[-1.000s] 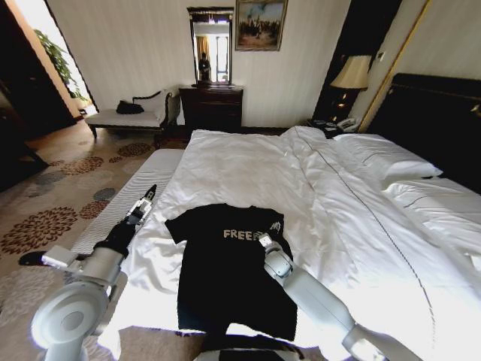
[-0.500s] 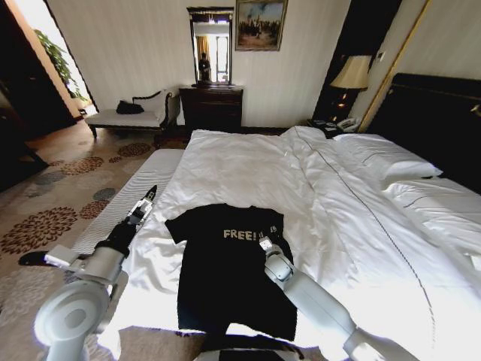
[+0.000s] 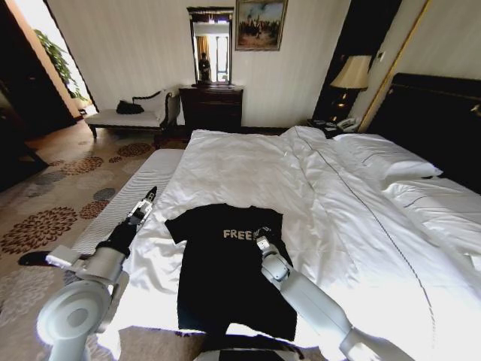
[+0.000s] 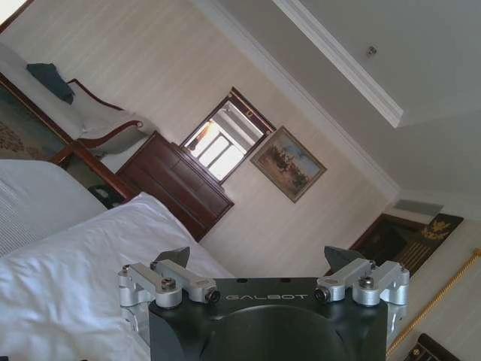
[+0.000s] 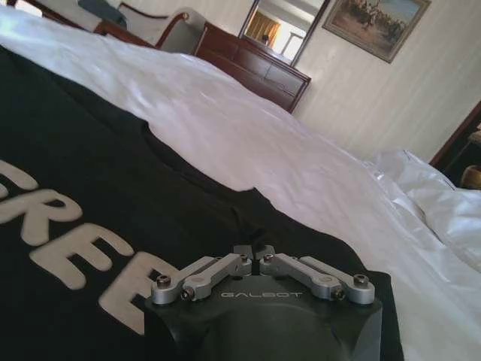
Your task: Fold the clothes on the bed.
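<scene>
Black T-shirt (image 3: 229, 263) lies flat, front up, on the near left part of the bed (image 3: 361, 226), close to the bed's foot edge, w/ white "FREE" letters across the chest and collar pointing toward the far end of the mattress. Its left sleeve is spread out on the white duvet (image 3: 248, 165); the right sleeve side sits under the right arm. Hem reaches almost to the near edge of the bed.

Right gripper (image 3: 260, 238) is down on the shirt at the right end of the lettering, near the right shoulder. In the right wrist view the right gripper (image 5: 253, 252) has its fingers pressed together, tips meeting right at the black cloth, letters just beside it; can't tell if any fabric is actually caught between them.

Left gripper (image 3: 146, 200) is held off the left side of the bed, above the striped mattress edge, well apart from the shirt, w/ nothing in it. Left wrist view shows the left gripper (image 4: 261, 258) fingers spread wide, aimed toward the far wall w/ a dresser (image 4: 174, 189), mirror (image 4: 218, 140) and painting (image 4: 288, 163).
</scene>
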Controlling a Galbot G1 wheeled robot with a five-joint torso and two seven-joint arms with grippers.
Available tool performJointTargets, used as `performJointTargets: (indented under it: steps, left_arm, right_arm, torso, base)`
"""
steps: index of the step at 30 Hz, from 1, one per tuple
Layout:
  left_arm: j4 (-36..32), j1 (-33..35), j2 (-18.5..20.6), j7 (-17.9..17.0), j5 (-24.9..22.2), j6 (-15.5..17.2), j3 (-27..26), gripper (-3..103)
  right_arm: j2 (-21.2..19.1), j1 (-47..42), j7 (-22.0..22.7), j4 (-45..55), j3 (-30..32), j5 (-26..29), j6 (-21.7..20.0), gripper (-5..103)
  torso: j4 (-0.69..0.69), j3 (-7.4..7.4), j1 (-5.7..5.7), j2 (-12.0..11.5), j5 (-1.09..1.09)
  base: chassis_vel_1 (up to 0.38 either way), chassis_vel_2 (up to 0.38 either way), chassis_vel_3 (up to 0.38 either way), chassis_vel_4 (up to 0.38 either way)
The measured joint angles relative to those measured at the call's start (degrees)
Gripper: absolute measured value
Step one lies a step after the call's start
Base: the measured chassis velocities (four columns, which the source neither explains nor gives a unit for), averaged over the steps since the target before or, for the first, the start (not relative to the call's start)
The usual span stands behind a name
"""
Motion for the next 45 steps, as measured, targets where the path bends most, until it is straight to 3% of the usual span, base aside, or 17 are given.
performJointTargets:
  steps: [7,10,11,14,15,17,21,24,25,27,34,40,45]
  left_arm:
    - [0.13,0.16,-0.22,0.05,0.60,-0.01,0.18,100]
    - [0.27,0.20,-0.24,0.07,0.70,-0.01,0.19,100]
    - [0.27,0.20,-0.24,0.07,0.70,-0.01,0.19,100]
    - [0.72,0.12,0.05,0.07,0.74,-0.01,-0.08,100]
    - [0.72,0.12,0.05,0.07,0.74,-0.01,-0.08,100]
    - [1.67,-0.38,0.78,-0.01,0.53,-0.01,-0.74,100]
    - [4.16,-1.89,2.30,-0.41,0.19,-0.04,-1.79,100]
    - [5.85,-2.91,3.04,-0.57,-0.12,-0.05,-2.46,100]
    - [8.37,-4.08,3.70,-1.47,-0.27,0.29,-2.82,100]
    - [9.99,-4.62,4.05,-2.05,-0.06,0.76,-2.87,100]
    - [26.74,-7.18,5.31,-3.53,2.15,2.39,-1.65,100]
    - [33.98,-10.27,4.86,-2.34,0.08,1.73,0.42,100]
    - [39.89,-14.32,3.80,0.75,-3.42,1.20,2.69,100]
  right_arm:
    - [-0.11,-1.07,-0.44,0.32,0.73,-0.02,3.04,-3]
    - [0.32,-2.47,-1.69,0.98,2.74,1.43,6.28,13]
    - [0.32,-2.47,-1.69,0.98,2.74,1.43,6.28,13]
    - [0.15,-4.92,-9.75,5.22,6.90,11.41,13.54,24]
    - [0.15,-4.92,-9.75,5.22,6.90,11.41,13.54,24]
    - [-0.20,-6.88,-14.05,11.56,10.98,20.97,17.27,34]
    - [-0.15,-9.39,-15.77,20.41,18.60,31.95,17.96,50]
    - [-0.11,-10.34,-15.47,22.70,22.28,33.74,17.64,56]
    - [-0.10,-11.19,-14.47,23.76,25.00,34.05,17.07,67]
    - [-0.02,-11.84,-13.79,24.23,26.54,34.07,16.53,67]
    - [4.14,-17.90,-10.79,27.03,34.41,31.86,14.00,98]
    - [7.16,-21.74,-10.20,28.42,36.54,30.02,13.53,100]
    - [8.58,-23.61,-9.95,30.06,37.96,29.68,13.19,100]
  torso:
    - [-0.01,0.00,0.00,0.00,0.00]
    - [0.00,0.00,0.00,0.00,0.00]
    - [0.00,0.00,0.00,0.00,0.00]
    - [0.01,0.00,0.00,0.00,0.01]
    - [0.01,0.00,0.00,0.00,0.01]
    - [-0.01,0.00,0.00,0.00,-0.01]
    - [0.00,-0.01,0.00,0.01,-0.02]
    - [0.00,-0.01,0.00,0.01,-0.01]
    - [-0.01,-0.01,-0.01,0.00,0.00]
    - [-0.01,-0.01,-0.01,0.00,0.01]
    - [0.02,0.00,-0.01,0.00,-0.03]
    - [0.00,0.00,-0.01,0.00,-0.01]
    - [-0.03,0.00,0.00,0.00,0.00]
  base:
    - [0.000,0.000,0.000,0.000]
    - [0.000,0.000,0.000,0.000]
    - [0.000,0.000,0.000,0.000]
    - [0.000,0.000,0.000,0.000]
    - [0.000,0.000,0.000,0.000]
    - [0.000,0.000,0.000,0.000]
    - [0.000,0.000,0.000,0.000]
    - [0.000,0.000,0.000,0.000]
    - [0.000,0.000,0.000,0.000]
    - [0.000,0.000,0.000,0.000]
    - [0.000,0.000,0.000,0.000]
    - [0.000,0.000,0.000,0.000]
    - [0.000,0.000,0.000,0.000]
